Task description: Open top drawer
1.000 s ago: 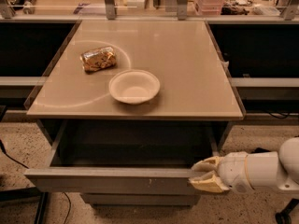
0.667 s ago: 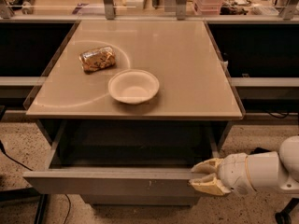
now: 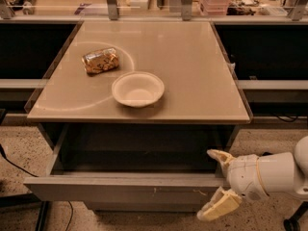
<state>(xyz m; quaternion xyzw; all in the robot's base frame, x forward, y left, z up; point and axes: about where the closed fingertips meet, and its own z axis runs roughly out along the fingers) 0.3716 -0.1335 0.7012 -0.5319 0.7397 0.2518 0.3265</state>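
Note:
The top drawer (image 3: 120, 189) is a wide grey flat-fronted drawer under the beige counter, pulled out toward me, with its dark interior (image 3: 139, 150) showing. Small pale scratch marks sit right of centre on its face. My gripper (image 3: 217, 184), white with cream fingers, is at the drawer's right front corner. Its fingers are spread, one (image 3: 219, 156) above the drawer's top edge and one (image 3: 216, 207) below and in front of the face. They hold nothing.
A white bowl (image 3: 138, 88) and a bagged snack (image 3: 100, 60) sit on the counter top (image 3: 192, 57). Dark shelving flanks both sides. A black cable (image 3: 14, 170) lies on the speckled floor at left. Clutter stands on the back ledge.
The gripper has opened wider and come slightly away from the drawer's right front edge. The drawer stays pulled out.

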